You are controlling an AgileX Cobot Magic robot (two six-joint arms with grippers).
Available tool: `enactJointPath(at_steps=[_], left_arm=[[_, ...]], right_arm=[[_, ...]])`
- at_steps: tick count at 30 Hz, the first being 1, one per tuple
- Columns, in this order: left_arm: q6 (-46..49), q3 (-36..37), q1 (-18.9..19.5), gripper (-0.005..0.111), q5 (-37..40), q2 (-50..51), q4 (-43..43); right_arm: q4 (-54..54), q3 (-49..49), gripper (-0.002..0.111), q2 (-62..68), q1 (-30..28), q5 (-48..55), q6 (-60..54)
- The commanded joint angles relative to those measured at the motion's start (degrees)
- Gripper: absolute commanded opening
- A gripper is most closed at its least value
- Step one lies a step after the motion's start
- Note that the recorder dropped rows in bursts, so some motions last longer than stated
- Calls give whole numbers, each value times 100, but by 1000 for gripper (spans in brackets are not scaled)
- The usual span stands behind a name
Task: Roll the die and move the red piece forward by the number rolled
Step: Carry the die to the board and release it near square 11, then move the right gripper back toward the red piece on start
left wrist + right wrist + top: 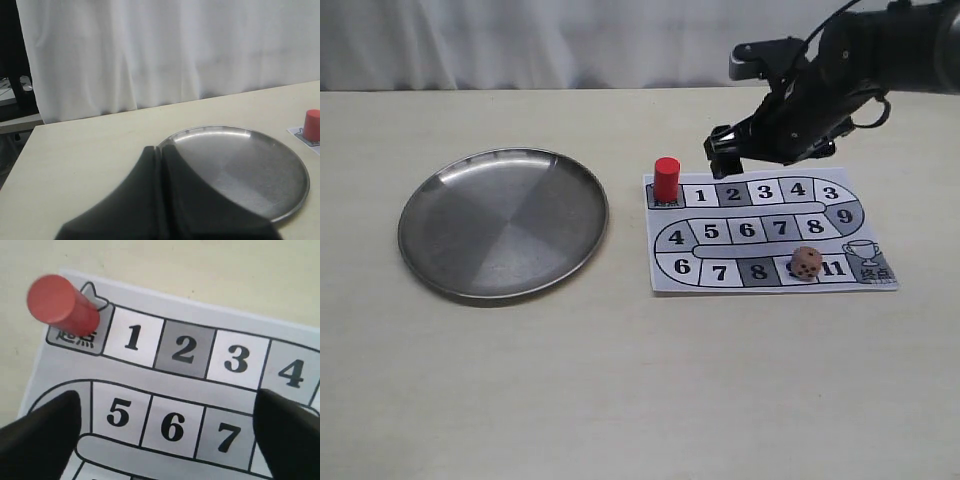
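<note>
Site: a pale table (620, 400) with a white curtain (520, 40) behind it. A round steel plate (500, 225) lies on the left. A printed paper board (747, 229) with numbered squares lies on the right, well apart from the plate.

Task items: the red piece (666, 178) stands upright on the start square at the board's top left corner, just beside square 1. The die (806, 263) rests on the bottom row of the board, between squares 8 and 11.

Grippers: the right gripper (167, 410) hangs above the board's top rows, near the red piece but not touching it. Its jaws are spread wide and it holds nothing. The left gripper (160, 152) is up in the air, well short of the plate, its fingers pressed together with nothing between them.

Progress: in my judgement the roll is not yet done, since the die sits at rest on the board and neither gripper holds it. The red piece has not left the start square, so the whole move forward is left to do.

Limits of view: the die's top face shows dark pips, possibly five or six, but they are too small to count with confidence. The die covers the number on its own square. The left wrist view cuts off the board apart from one corner.
</note>
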State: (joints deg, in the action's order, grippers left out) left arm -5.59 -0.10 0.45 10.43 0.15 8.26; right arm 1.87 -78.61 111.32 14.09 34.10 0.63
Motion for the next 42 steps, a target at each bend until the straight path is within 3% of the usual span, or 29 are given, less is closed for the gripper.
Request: enactJointPath(at_steps=[1, 7, 9, 14, 15, 20, 27, 42], left_arm=[[-5, 10, -48, 0, -49, -15, 1], [-5, 10, -48, 0, -49, -15, 1], [-5, 10, -48, 0, -49, -15, 1], [-5, 10, -48, 0, -49, -15, 1], [-5, 10, -48, 0, -49, -15, 1], [-5, 10, -48, 0, -49, -15, 1], [-5, 10, -48, 0, -49, -15, 1], [-5, 10, -48, 0, -49, -15, 1]], right_arm=[[-43, -3, 87, -456, 7, 150, 2], [-520, -3, 82, -872, -4, 753, 2], [-671, -3, 66, -987, -4, 951, -26], [-917, -3, 9, -1177, -4, 1808, -63], [-917, -3, 5, -1176, -4, 1998, -63], [-917, 336, 4, -1176, -4, 2556, -63], [-1029, 1916, 4, -824, -4, 966, -105], [-1306, 1971, 4, -264, -4, 971, 176]])
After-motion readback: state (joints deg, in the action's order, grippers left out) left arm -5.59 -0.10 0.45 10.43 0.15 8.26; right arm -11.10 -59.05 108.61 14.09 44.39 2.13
